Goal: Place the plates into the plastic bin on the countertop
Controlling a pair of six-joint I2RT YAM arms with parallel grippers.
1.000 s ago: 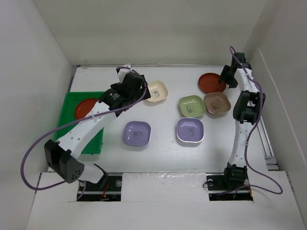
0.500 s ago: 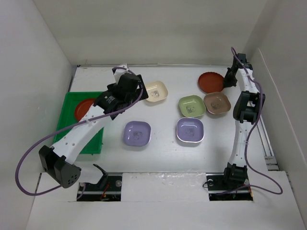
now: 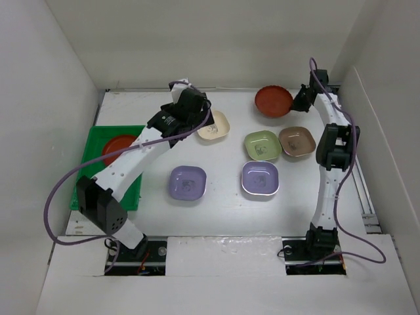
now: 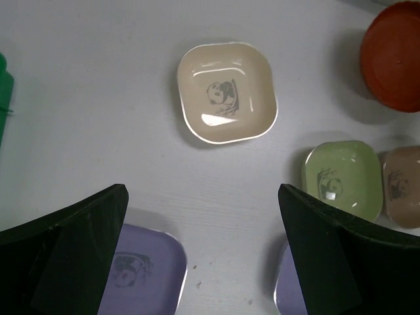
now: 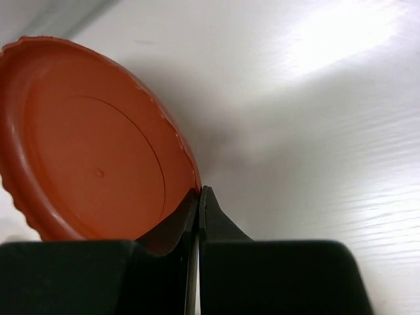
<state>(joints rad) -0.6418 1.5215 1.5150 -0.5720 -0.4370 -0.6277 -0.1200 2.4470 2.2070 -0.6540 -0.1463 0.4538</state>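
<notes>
Now: right gripper [image 5: 199,197] clamped on rim of red plate [image 5: 92,144], far right of counter [image 3: 223,210]. Left gripper [image 4: 202,190] spread wide above cream plate [image 4: 226,92], holding nothing. Second red plate [image 3: 115,149] lies in bin [image 3: 97,136]. Green plate [image 3: 262,144], tan plate [image 3: 297,140], lavender plates [image 3: 188,182] [image 3: 260,178] on counter between arms

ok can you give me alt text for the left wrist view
The left claw, wide open, hangs over a cream panda-print plate on the white countertop. Two lavender plates peek out by its fingers; a light green plate, a tan-pink plate and a round red-brown plate appear on the right.
</notes>
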